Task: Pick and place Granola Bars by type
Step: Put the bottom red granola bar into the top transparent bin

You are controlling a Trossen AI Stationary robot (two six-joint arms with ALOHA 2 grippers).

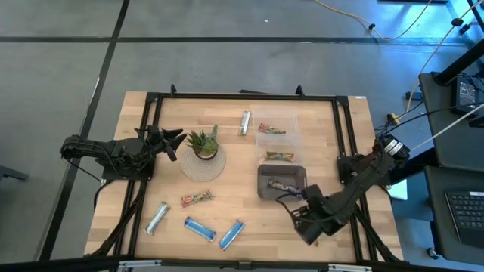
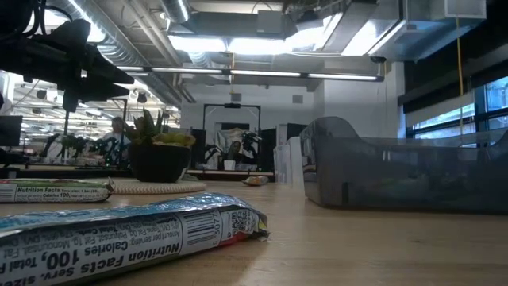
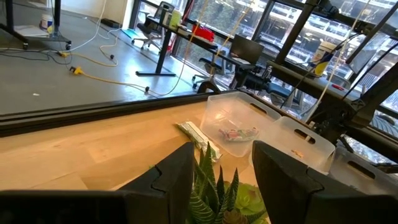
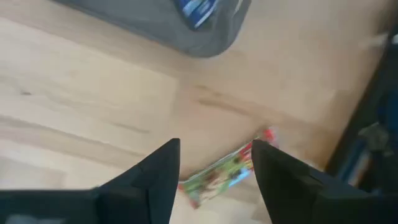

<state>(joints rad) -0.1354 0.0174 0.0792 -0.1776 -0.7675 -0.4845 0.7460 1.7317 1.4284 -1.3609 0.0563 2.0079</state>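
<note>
Granola bar (image 4: 225, 172), green-red, near worktop's right edge: we centre right gripper (image 4: 214, 168), fingers apart and empty, before closing.

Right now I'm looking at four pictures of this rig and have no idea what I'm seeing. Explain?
It is a two-armed robot at a wooden table, sorting granola bars. One picture looks straight down, one looks level across the tabletop, and one sits on each wrist.

The left gripper waits open beside the potted plant, holding nothing. The right gripper is open well above a green-red bar that lies on the wood near the grey bin. I see no grip on it.

A purple bar lies in that bin, and two clear bins hold more. Loose bars, among them a blue bar, lie along the near edge.
</note>
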